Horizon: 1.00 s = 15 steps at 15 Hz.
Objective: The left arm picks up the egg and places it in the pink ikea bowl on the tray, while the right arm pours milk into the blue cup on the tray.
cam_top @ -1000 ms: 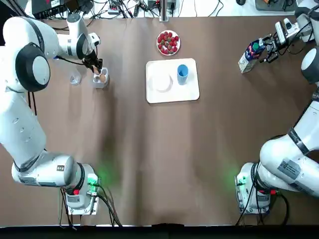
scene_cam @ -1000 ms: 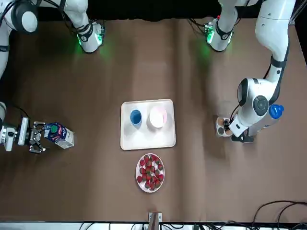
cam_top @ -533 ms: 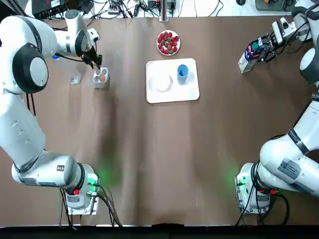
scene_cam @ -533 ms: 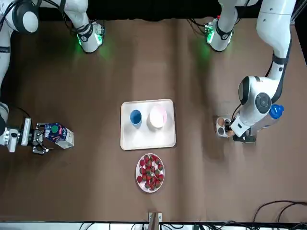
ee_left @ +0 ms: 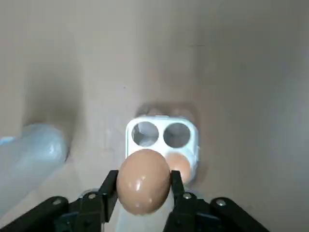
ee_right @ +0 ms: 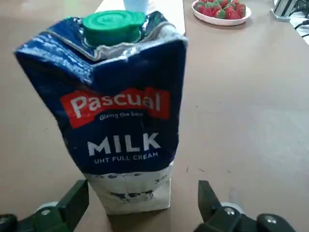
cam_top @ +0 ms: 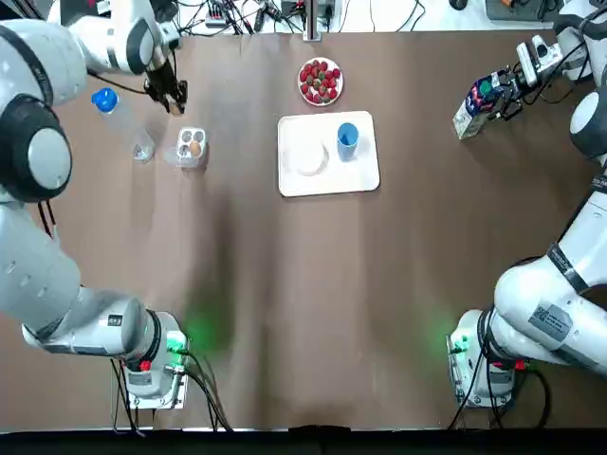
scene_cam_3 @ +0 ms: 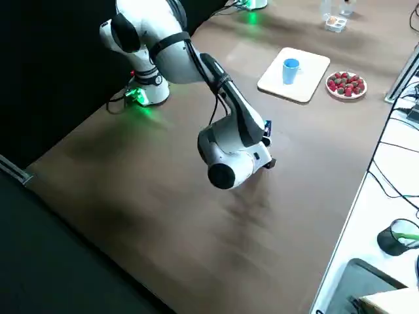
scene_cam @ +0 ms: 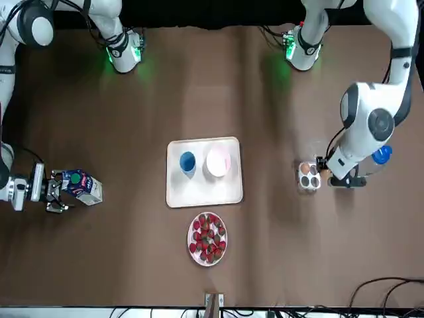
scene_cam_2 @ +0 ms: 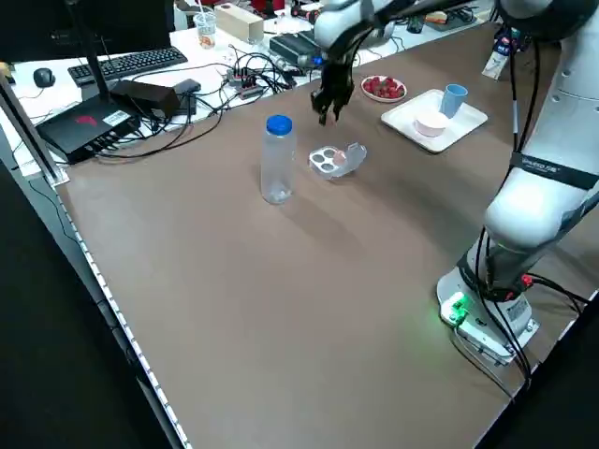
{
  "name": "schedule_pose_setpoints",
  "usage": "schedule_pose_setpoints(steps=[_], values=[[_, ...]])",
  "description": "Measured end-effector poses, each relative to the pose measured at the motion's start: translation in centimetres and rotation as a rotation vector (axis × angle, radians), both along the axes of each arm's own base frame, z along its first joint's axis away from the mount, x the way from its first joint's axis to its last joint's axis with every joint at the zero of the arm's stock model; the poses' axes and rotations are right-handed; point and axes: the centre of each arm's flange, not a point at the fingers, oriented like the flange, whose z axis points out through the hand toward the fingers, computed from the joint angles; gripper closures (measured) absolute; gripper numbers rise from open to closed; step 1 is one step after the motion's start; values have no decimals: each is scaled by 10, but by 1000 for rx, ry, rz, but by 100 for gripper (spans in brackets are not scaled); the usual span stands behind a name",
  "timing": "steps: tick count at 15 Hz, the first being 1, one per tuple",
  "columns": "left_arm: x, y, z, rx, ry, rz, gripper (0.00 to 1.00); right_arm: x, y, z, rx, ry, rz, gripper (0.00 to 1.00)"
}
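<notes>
My left gripper (cam_top: 176,101) hangs above the table, just beyond the clear egg carton (cam_top: 192,147), shut on a brown egg (ee_left: 143,186). In the left wrist view the carton (ee_left: 162,143) lies below with one egg left in it. The white tray (cam_top: 365,176) at mid-table carries the pale pink bowl (cam_top: 308,156) and the blue cup (cam_top: 347,138). At the far right my right gripper (cam_top: 507,88) is open, one finger on each side of the upright blue milk carton (ee_right: 120,111) with its green cap, apart from its walls.
A plate of strawberries (cam_top: 321,81) sits just beyond the tray. A clear water bottle (cam_top: 118,119) with a blue cap stands left of the egg carton. Cables and electronics line the table's far edge.
My left gripper has risen from the egg carton with the egg and moved toward the far edge, uncovering the water bottle. My right gripper has stayed around the milk carton.
</notes>
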Motion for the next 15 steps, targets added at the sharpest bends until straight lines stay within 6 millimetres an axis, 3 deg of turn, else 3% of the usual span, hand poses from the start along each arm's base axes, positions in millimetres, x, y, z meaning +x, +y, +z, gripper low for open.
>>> schedule_pose_setpoints(steps=[1,2,5,8,15], values=[[-1,-9,19,-1,0,15,52,0,0,0,1,-2,4,1],[-3,-42,52,-4,3,52,52,-1,1,-1,8,0,11,1],[-10,-116,80,-22,-13,118,52,-3,3,-2,22,10,22,1],[-32,-184,77,-36,1,148,52,-4,4,-2,28,14,27,1],[-67,-301,58,-63,38,208,52,-4,5,-3,33,18,31,1]])
